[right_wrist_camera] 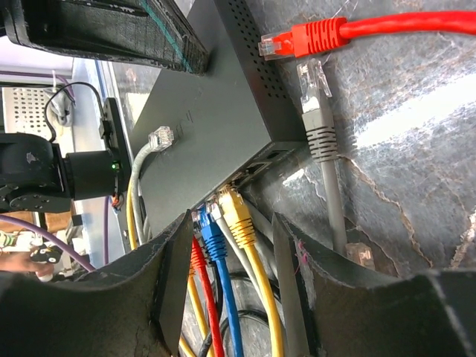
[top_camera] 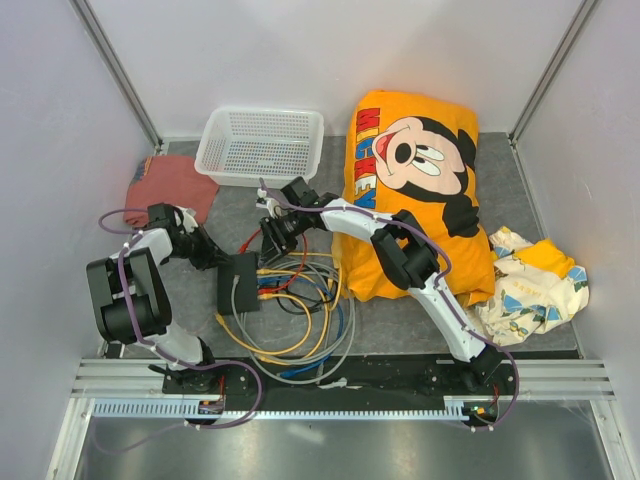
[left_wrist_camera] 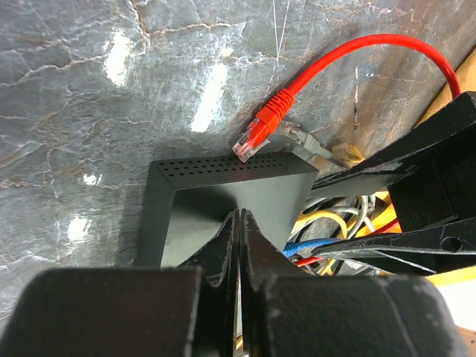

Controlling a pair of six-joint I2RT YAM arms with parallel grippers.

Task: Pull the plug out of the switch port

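The left gripper, jaws pressed together, is pinning the switch while the right gripper — jaws spread — is straddling the yellow plug, next needing closing and pulling

Switch from above: socket row too small to make out. Cable tangle right of switch: ends impossible to trace.

Left wrist view: near half of switch top hidden behind left gripper; socket side out of sight.

Right wrist view: sockets deep in shadow, cannot tell which are filled. Yellow plug and blue plug at switch's socket side, seating unclear, cables cut off by bottom edge. Right gripper fingers blurred, covering table beside switch. Left gripper over switch cut off by top edge.
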